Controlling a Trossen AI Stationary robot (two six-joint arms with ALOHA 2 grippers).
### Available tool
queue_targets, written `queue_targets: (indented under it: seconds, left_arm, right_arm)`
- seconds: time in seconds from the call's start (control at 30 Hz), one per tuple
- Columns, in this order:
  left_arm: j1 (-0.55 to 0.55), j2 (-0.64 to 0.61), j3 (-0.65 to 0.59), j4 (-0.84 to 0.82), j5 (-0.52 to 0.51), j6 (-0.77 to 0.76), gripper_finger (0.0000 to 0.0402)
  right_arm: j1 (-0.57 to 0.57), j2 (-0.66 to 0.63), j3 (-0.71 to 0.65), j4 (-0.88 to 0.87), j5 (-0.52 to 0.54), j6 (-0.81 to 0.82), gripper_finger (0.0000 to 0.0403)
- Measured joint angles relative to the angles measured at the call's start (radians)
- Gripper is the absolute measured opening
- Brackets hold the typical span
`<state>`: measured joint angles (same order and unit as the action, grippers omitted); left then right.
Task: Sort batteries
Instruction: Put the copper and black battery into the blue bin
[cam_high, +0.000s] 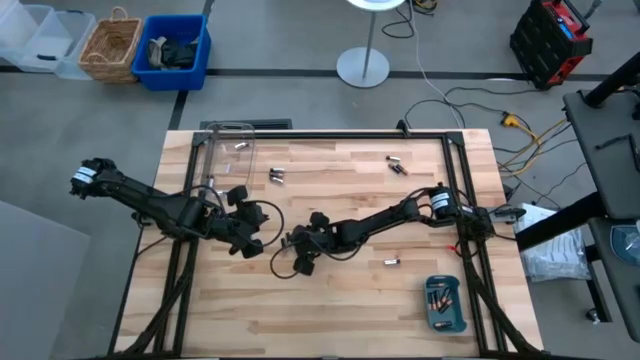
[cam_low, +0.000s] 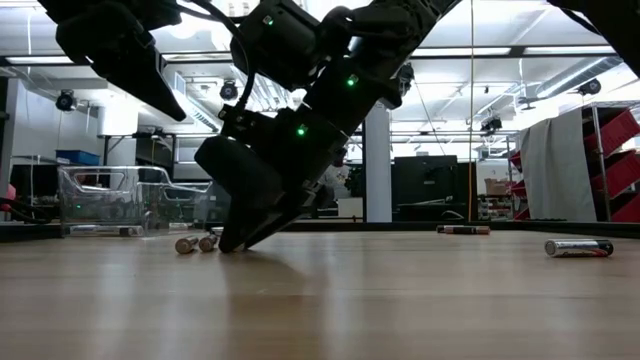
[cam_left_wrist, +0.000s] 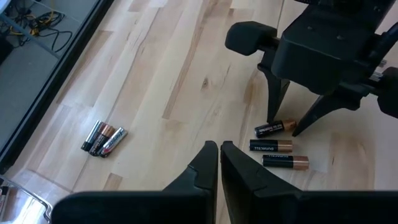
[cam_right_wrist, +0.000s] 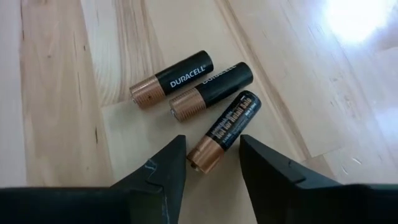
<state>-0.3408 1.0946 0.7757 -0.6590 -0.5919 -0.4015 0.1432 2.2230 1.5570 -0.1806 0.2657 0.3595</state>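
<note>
I am looking at three black-and-copper batteries (cam_right_wrist: 198, 89) lying together on the wooden table (cam_high: 340, 300) near its middle, two side by side and the third (cam_right_wrist: 222, 129) angled just beside them. My right gripper (cam_right_wrist: 211, 163) is hovering low over that angled cell with its fingers spread apart, one on each side of the copper end, gripping nothing. My left gripper (cam_left_wrist: 219, 163) is waiting close by with its fingers pressed together, empty. A second cluster of batteries (cam_left_wrist: 102, 138) is lying farther off, others are sitting scattered toward the far edge (cam_high: 396, 164), one lone cell (cam_high: 391, 262) is resting near the teal tray (cam_high: 446, 322), which is holding several more.
</note>
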Motion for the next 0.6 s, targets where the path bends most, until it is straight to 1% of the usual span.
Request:
queue_targets:
  seconds: [0.6]
  left_arm:
    - [0.0,0.0,0.0,0.0,0.0,0.0,0.0]
  right_arm:
    - [-0.006,0.001,0.0,-0.004,0.0,0.007,0.0052]
